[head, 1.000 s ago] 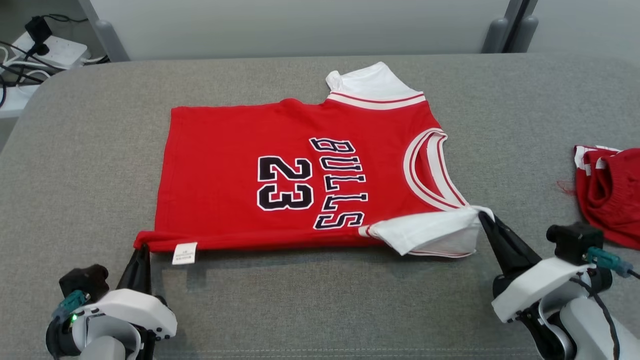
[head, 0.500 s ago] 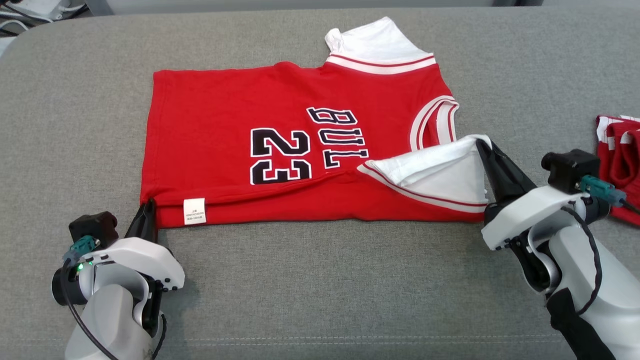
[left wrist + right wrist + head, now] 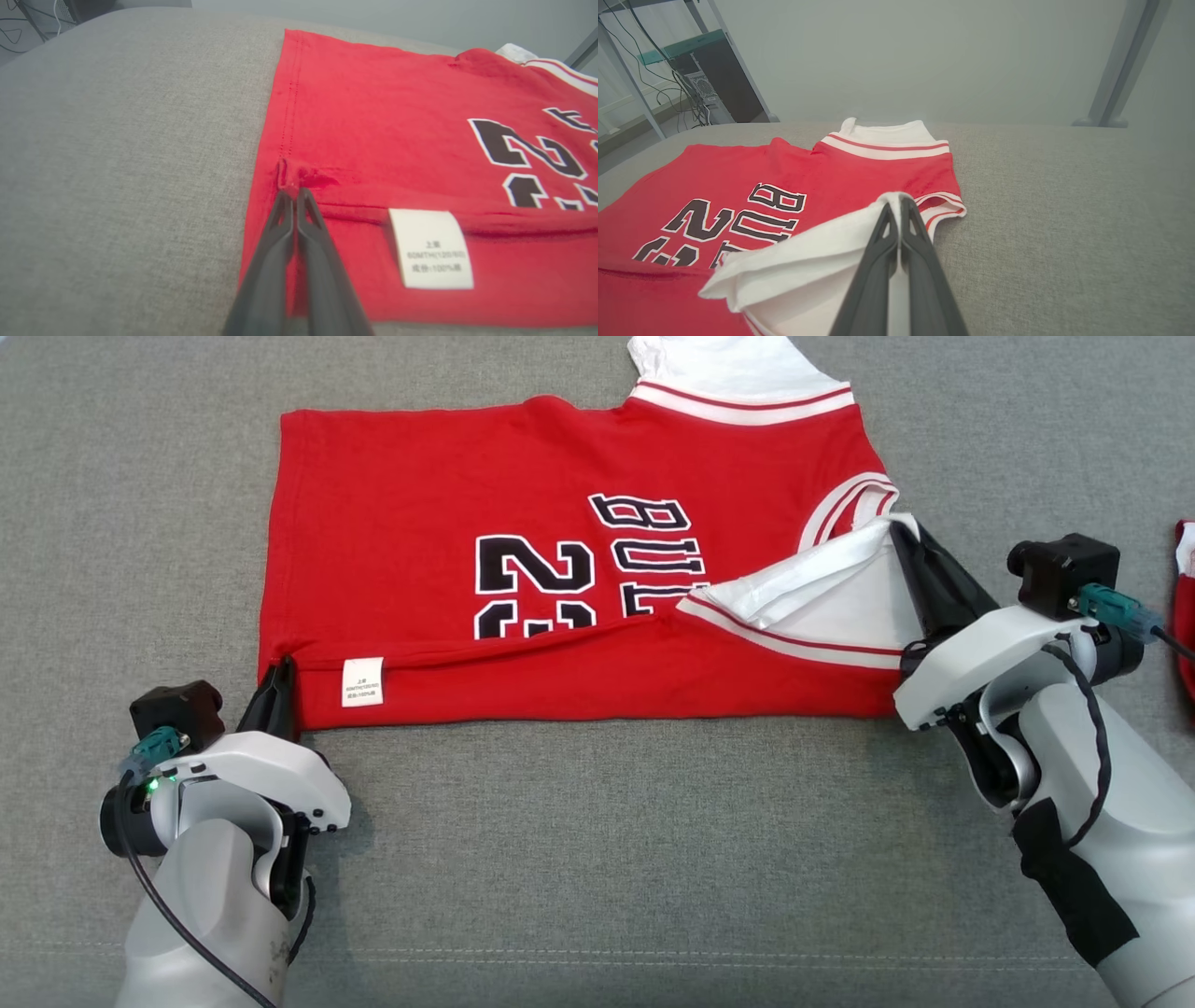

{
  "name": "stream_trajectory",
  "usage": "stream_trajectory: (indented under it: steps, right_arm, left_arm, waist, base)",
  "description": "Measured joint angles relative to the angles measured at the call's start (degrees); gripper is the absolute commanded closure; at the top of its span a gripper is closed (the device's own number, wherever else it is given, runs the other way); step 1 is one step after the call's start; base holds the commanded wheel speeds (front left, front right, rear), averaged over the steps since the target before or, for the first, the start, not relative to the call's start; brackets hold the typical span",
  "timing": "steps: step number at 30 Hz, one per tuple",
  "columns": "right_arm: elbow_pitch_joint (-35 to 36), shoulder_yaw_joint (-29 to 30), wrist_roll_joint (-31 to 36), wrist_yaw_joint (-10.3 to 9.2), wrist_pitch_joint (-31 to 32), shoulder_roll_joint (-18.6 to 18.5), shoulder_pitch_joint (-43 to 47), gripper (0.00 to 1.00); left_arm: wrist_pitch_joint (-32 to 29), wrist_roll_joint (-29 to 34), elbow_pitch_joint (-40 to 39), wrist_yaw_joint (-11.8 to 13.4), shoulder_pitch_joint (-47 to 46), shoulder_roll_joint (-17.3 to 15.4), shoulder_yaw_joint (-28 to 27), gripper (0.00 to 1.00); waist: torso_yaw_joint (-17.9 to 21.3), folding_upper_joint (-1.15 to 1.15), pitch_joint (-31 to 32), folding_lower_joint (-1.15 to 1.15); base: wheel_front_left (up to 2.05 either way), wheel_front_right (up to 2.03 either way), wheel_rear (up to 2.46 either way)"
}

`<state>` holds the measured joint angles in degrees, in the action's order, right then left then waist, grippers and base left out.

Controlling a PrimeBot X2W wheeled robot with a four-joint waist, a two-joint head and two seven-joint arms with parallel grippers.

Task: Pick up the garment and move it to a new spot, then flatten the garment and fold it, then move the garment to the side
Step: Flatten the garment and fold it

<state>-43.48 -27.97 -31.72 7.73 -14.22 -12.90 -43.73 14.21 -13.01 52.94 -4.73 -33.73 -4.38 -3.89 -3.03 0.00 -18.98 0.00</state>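
Note:
The garment (image 3: 448, 476) is a red jersey with white sleeves and black "BULLS 23" print, lying on the grey surface (image 3: 597, 859). Its near edge is folded up over the print, partly covering the letters. My left gripper (image 3: 280, 665) is shut on the garment's near-left hem corner (image 3: 289, 179), beside a white care label (image 3: 432, 247). My right gripper (image 3: 901, 525) is shut on the white sleeve (image 3: 831, 607), held lifted over the collar area. In the right wrist view the shut gripper (image 3: 899, 198) pinches the white sleeve (image 3: 803, 261) above the garment (image 3: 738, 172).
Another red garment (image 3: 1186, 607) shows at the right edge of the head view. Grey surface stretches free in front of and to the left of the jersey. The right wrist view has a pale wall, metal legs and cables (image 3: 682, 88) beyond the surface's far edge.
Both grippers have carried the garment's near edge away from me, folding it over the print; the "23" and "BULLS" are now half covered. The head camera has tilted further down.

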Motion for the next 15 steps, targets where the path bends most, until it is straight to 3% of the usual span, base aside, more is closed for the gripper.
stream_trajectory:
  steps: [14, 15]
  right_arm:
    - [-3.96, 1.8, 3.18, 0.0, -0.01, 1.19, -3.3, 1.0]
    - [-4.41, 2.11, 3.33, 0.0, -0.01, 1.57, -3.54, 0.66]
  left_arm:
    - [0.03, 0.9, -3.19, 0.02, -0.99, 0.11, -0.22, 1.0]
    - [0.03, 0.92, -3.2, 0.04, -0.99, 0.13, -0.23, 0.85]
  waist:
    - [-0.47, 0.0, -0.45, 0.0]
    - [-0.47, 0.0, -0.47, 0.0]
  base:
    - [0.0, 0.0, 0.0]
    - [0.0, 0.0, 0.0]
